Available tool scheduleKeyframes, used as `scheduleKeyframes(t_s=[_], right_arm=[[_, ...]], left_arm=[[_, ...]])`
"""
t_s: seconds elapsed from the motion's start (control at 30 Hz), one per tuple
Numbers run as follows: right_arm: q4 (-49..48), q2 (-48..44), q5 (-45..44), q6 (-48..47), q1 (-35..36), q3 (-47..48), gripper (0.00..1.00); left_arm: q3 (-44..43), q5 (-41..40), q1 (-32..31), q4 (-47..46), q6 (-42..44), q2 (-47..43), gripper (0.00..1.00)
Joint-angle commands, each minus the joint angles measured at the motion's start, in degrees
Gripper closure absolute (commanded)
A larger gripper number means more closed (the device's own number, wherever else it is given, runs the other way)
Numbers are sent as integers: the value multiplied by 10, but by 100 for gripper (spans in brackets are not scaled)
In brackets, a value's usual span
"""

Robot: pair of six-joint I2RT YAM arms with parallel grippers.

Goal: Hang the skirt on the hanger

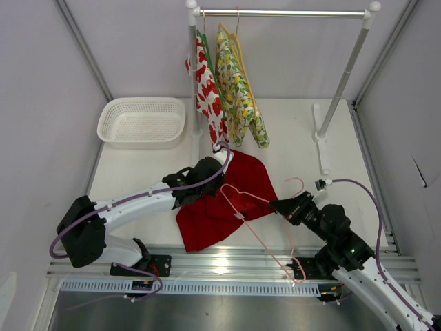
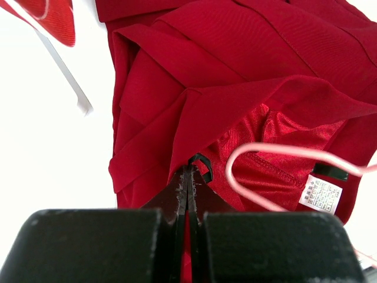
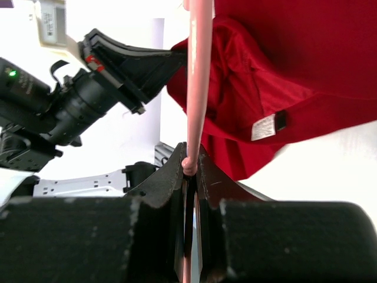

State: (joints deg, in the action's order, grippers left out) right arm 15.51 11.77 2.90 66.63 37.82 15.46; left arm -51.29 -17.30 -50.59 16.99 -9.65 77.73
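Skirt (image 1: 207,224): one, plain red, spread on the white table (image 1: 131,172) in the middle of the top view. Its long axis runs from upper right to lower left. One pink hanger (image 3: 199,76) lies across its right half, with its long wire slanting from frame centre to lower right and its hook curling at the right.

Both grippers are in use. The left gripper (image 2: 188,172) is closed tight, pinching a fold at the skirt's upper left edge. The right gripper (image 3: 189,162) is clamped on the pink wire just right of the cloth.

At the top, one rail (image 1: 282,12) carries two hung garments, a fruit-print one (image 1: 207,93) and a yellow-green one (image 1: 234,89), and their hems hang just above the skirt. One white basket (image 1: 141,141) sits at upper left, well apart.
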Motion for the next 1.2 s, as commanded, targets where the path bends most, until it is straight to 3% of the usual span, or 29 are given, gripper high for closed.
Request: scheduleKeyframes(t_s=[0.0,1.17], right_arm=[[-50,1,25,10,3,22,100],[-141,68,13,26,5,-24,100]], left_arm=[[-4,5,5,-24,-10,-6,100],[-8,17,5,-15,-8,-7,100]])
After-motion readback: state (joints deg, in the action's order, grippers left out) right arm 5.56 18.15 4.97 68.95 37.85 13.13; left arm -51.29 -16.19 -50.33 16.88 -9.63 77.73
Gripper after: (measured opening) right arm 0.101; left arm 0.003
